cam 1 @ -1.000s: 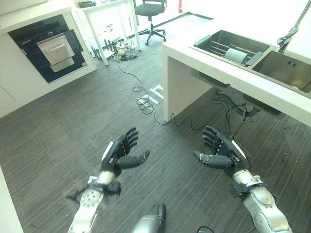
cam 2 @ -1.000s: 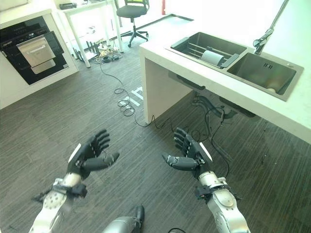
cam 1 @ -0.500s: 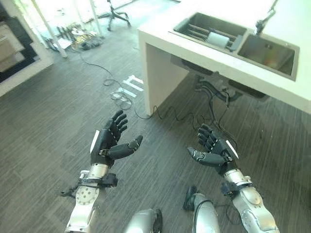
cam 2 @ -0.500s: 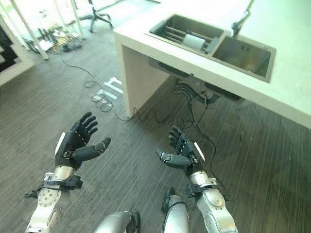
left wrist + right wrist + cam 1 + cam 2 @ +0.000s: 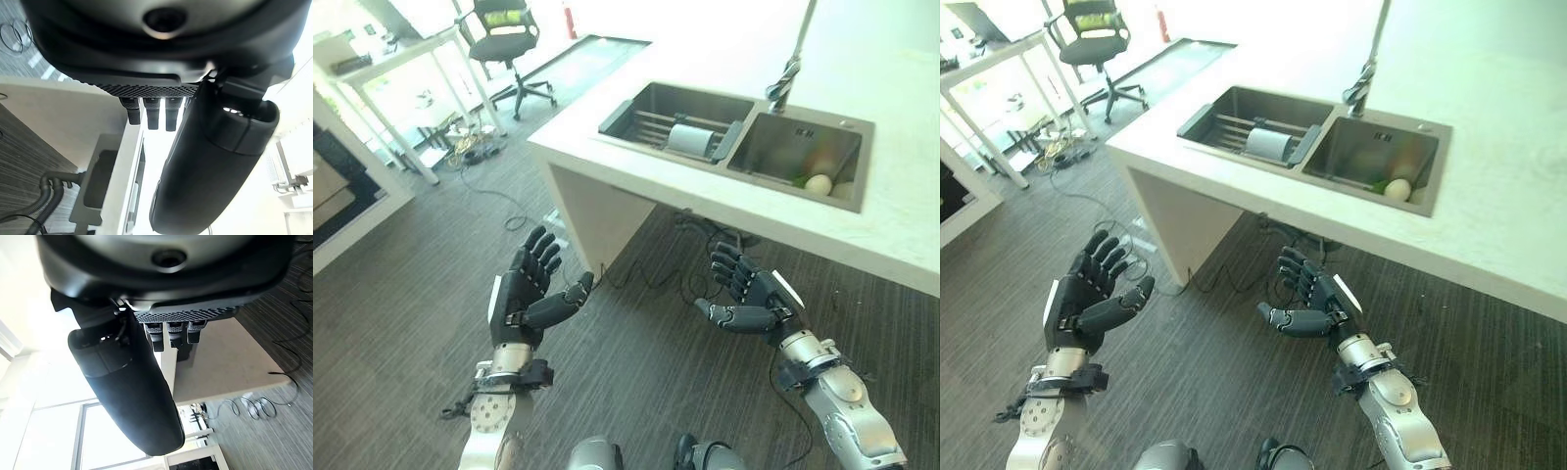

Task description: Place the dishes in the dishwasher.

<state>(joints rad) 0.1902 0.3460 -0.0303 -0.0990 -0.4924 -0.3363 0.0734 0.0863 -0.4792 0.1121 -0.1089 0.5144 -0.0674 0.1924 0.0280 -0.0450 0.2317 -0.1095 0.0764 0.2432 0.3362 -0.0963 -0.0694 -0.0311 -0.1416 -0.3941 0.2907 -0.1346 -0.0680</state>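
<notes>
Looked down from head height, both eye views sharing sink [image 5: 744,142], counter [image 5: 1489,225] and floor [image 5: 401,294], a touch apart sideways. Wrist views sat close behind each hand [image 5: 215,161], facing along it toward the counter.

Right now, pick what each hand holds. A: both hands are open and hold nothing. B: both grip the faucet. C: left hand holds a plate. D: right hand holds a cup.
A: the left hand and right hand hover over the floor with fingers spread, away from the sink.
</notes>
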